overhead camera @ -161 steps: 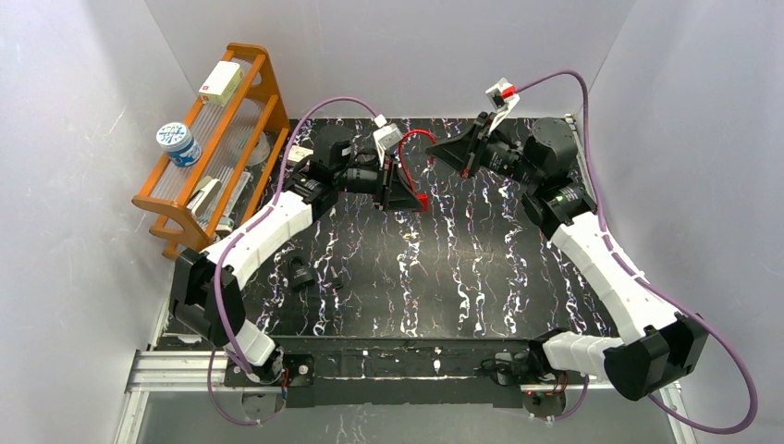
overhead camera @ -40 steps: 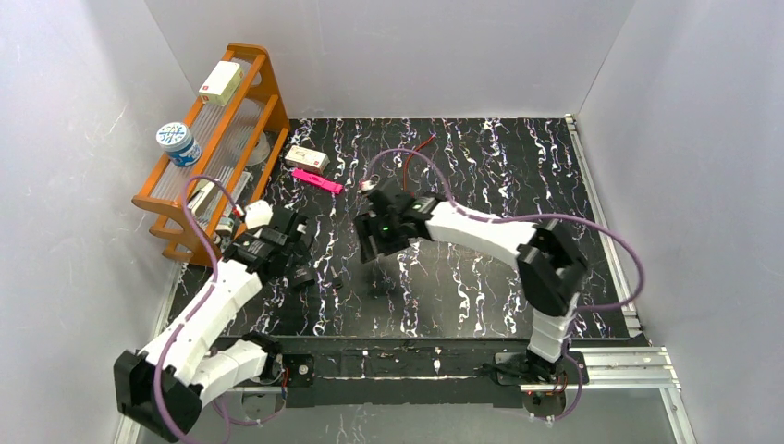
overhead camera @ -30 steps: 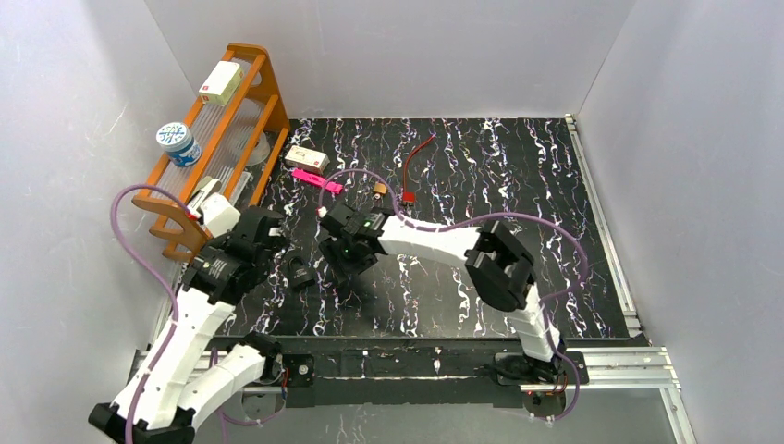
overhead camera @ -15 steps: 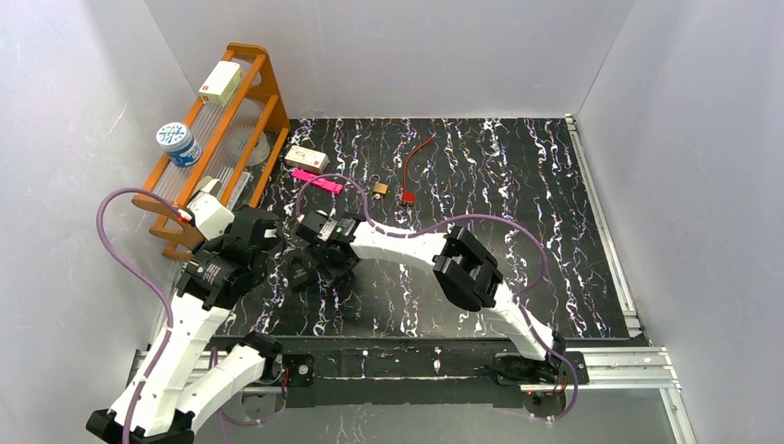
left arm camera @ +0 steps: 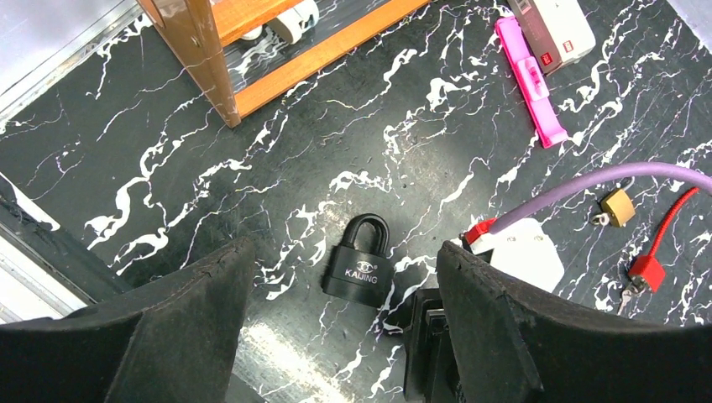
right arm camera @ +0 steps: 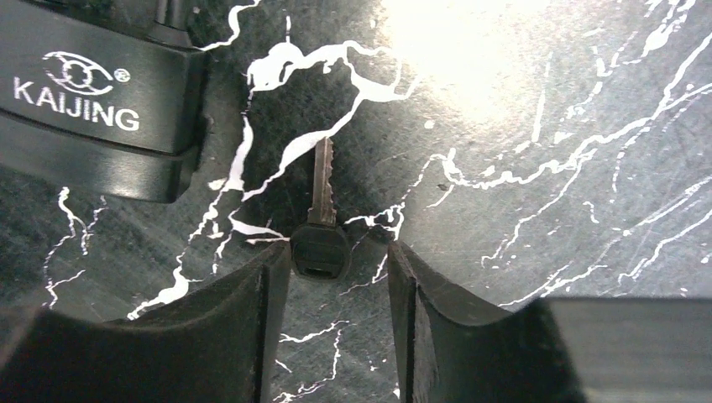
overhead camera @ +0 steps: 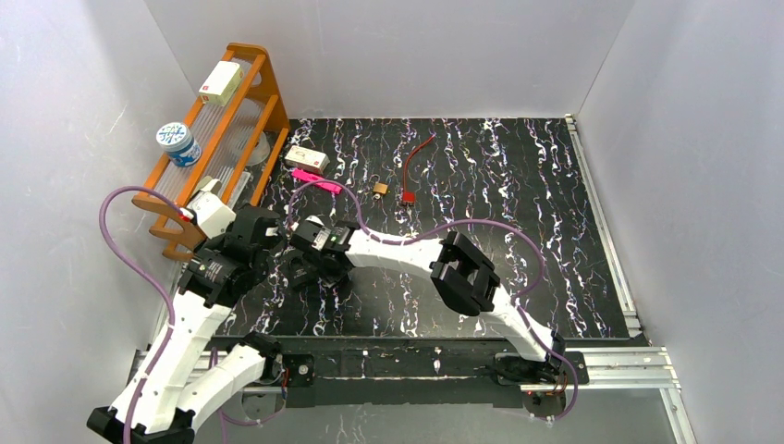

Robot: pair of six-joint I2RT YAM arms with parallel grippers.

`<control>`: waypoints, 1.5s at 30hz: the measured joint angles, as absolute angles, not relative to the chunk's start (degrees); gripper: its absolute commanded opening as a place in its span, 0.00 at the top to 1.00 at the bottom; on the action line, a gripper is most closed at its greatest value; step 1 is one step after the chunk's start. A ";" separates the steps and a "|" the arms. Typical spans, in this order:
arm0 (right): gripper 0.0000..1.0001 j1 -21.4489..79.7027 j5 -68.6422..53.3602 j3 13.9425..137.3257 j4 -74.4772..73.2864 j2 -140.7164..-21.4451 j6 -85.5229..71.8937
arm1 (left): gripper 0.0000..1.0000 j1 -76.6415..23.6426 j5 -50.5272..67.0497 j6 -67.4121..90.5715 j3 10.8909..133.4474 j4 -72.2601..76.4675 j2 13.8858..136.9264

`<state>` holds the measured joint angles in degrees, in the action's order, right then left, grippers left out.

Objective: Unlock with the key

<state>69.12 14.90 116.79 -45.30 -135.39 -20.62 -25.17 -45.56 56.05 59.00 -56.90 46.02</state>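
A black padlock (left arm camera: 363, 264) marked KAIJING lies flat on the black marbled table (overhead camera: 518, 213), also seen as the padlock (overhead camera: 298, 271) and the padlock (right arm camera: 92, 109). Just to its right lies a small key (right arm camera: 320, 239) with a black head, its blade pointing away from me. My right gripper (right arm camera: 338, 252) is low over the table, open, with the key's head between its fingertips and close against the left finger (right arm camera: 269, 294). My left gripper (left arm camera: 344, 252) hovers open above the padlock, holding nothing. In the top view the right gripper (overhead camera: 319, 259) hides the key.
An orange wooden rack (overhead camera: 217, 129) with jars and boxes stands at the left edge. Behind the arms lie a white box (overhead camera: 306, 158), a pink tool (overhead camera: 317, 182), a small brass padlock (overhead camera: 380, 189) and a red cable (overhead camera: 411, 166). Grey walls enclose the table.
My right arm has swept left across the table down to the key beside the padlock, and its fingers have opened around the key's head. The left arm has moved over the padlock.
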 measured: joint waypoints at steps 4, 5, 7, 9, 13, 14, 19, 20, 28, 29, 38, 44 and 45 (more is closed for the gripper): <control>0.54 69.14 17.30 115.02 -44.97 -134.34 -20.84 | 0.23 -25.17 -45.12 56.10 59.00 -56.38 46.04; 0.55 69.12 17.96 114.06 -44.93 -133.78 -20.86 | 0.23 -25.17 -44.97 56.07 59.00 -56.14 46.06; 0.55 69.12 18.31 111.87 -44.60 -132.25 -20.84 | 0.23 -25.17 -44.75 55.99 59.00 -55.75 46.11; 0.52 69.08 17.69 108.97 -43.40 -129.99 -20.71 | 0.23 -25.17 -44.53 55.92 59.00 -55.59 46.15; 0.41 68.99 14.70 105.32 -40.16 -125.12 -20.43 | 0.23 -25.17 -44.36 55.88 59.00 -55.27 46.13; 0.40 68.99 13.85 105.21 -39.35 -124.11 -20.32 | 0.23 -25.17 -44.36 55.75 59.00 -55.22 46.06; 0.39 69.01 11.18 105.58 -36.45 -122.34 -19.53 | 0.23 -25.17 -44.34 55.22 59.00 -54.59 45.69; 0.39 69.01 10.92 105.62 -36.38 -122.58 -19.44 | 0.23 -25.17 -44.31 55.11 59.00 -54.50 45.65; 0.36 69.01 11.09 107.59 -38.11 -127.94 -17.74 | 0.23 -25.17 -43.86 55.00 59.00 -54.37 45.04; 0.36 69.01 11.60 107.61 -38.63 -128.40 -17.65 | 0.23 -25.17 -43.81 54.98 59.00 -54.37 44.91; 0.37 69.01 13.89 108.36 -41.50 -130.02 -16.14 | 0.22 -25.17 -42.61 54.61 59.00 -53.56 45.04; 0.38 68.99 11.57 108.62 -41.67 -130.89 -14.44 | 0.22 -25.17 -42.19 53.56 59.00 -52.75 46.74; 0.39 68.99 11.16 108.62 -41.69 -130.98 -14.26 | 0.22 -25.17 -42.09 53.49 59.00 -52.66 46.98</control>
<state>68.99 11.16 108.62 -41.69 -130.98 -14.26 -25.17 -42.09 53.49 59.00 -52.66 46.98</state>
